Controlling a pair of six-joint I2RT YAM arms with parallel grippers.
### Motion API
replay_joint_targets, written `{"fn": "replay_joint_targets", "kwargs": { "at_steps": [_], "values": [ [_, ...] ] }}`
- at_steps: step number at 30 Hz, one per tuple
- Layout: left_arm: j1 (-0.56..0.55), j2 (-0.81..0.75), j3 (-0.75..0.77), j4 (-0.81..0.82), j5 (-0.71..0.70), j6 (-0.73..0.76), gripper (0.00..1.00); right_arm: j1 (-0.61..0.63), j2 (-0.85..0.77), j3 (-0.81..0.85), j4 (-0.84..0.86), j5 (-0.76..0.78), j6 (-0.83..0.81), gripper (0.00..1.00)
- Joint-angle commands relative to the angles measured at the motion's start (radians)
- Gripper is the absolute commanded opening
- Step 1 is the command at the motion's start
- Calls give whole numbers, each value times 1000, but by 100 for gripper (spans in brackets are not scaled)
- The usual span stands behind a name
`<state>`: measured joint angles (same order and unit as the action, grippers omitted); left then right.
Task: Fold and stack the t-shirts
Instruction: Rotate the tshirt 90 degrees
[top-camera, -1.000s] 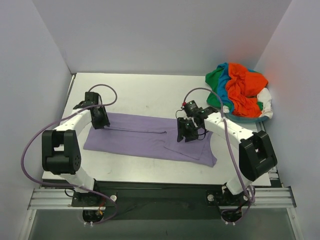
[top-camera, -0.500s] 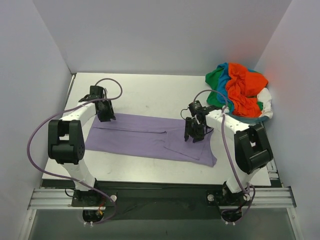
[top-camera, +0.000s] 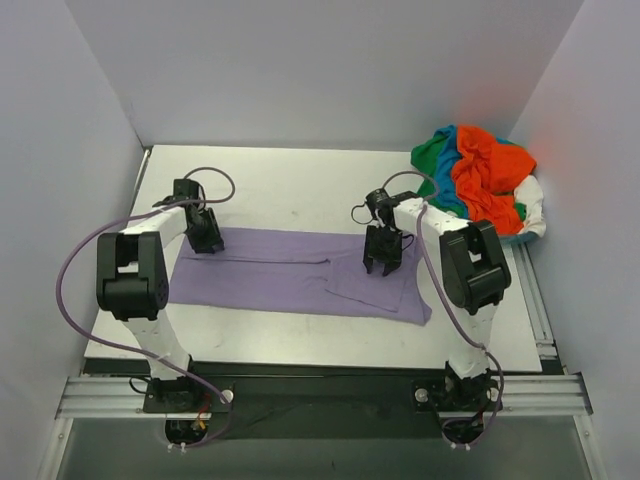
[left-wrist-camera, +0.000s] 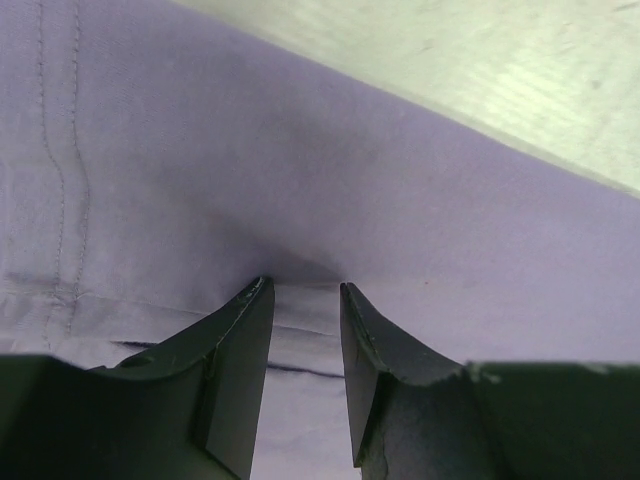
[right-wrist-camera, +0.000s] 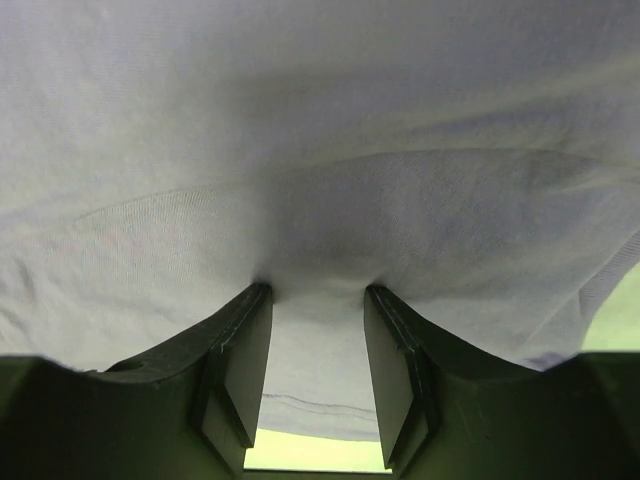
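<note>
The lavender-purple t-shirt (top-camera: 290, 275) lies flat as a long folded strip across the middle of the table. My left gripper (top-camera: 207, 243) stands at its far left edge, fingers slightly apart, tips pressed into the cloth (left-wrist-camera: 330, 180); it also shows in the left wrist view (left-wrist-camera: 305, 288). My right gripper (top-camera: 381, 265) stands on the shirt's right part, fingers slightly apart with tips dimpling the cloth (right-wrist-camera: 320, 180), seen in the right wrist view (right-wrist-camera: 317, 290). The orange-red (top-camera: 485, 180), green (top-camera: 430, 160), teal-blue (top-camera: 447, 190) and white (top-camera: 531, 200) t-shirts lie heaped at the back right.
White walls enclose the table (top-camera: 290, 180) on the left, back and right. The heap fills the back right corner. A smaller folded flap (top-camera: 365, 285) lies on the purple shirt's right half. Both arms' cables loop above the cloth.
Both grippers have shifted slightly toward the far edge of the purple shirt and come down onto it. The right arm has swung inward. The flap on the shirt's right half looks the same.
</note>
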<state>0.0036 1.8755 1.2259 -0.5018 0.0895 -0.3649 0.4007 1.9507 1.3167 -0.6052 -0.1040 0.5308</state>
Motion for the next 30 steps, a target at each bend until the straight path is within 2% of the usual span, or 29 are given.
{"fn": "replay_joint_targets", "kwargs": {
  "at_steps": [1, 3, 11, 17, 22, 23, 26, 30],
  "values": [
    [33, -65, -61, -66, -82, -29, 44, -5, 107, 131, -60, 39, -34, 42],
    [33, -79, -100, -79, -111, -42, 44, -11, 149, 191, -88, 40, -43, 42],
    [30, -226, -258, -84, -128, -91, 44, -37, 352, 599, -186, 32, -86, 42],
    [18, -358, -302, -84, -93, -101, 44, -49, 435, 809, -191, -74, -123, 42],
    [4, -397, -243, -100, -55, -92, 44, -57, 380, 839, -179, -85, -160, 42],
    [-28, -397, -233, -96, -45, -89, 44, -57, 363, 834, -177, -83, -164, 42],
    [-56, -383, -220, -57, -5, -89, 44, -63, 286, 767, -163, -76, -163, 42],
    [-114, -310, -198, -6, 36, -106, 44, -62, 170, 595, -134, -103, -150, 42]
  ]
}}
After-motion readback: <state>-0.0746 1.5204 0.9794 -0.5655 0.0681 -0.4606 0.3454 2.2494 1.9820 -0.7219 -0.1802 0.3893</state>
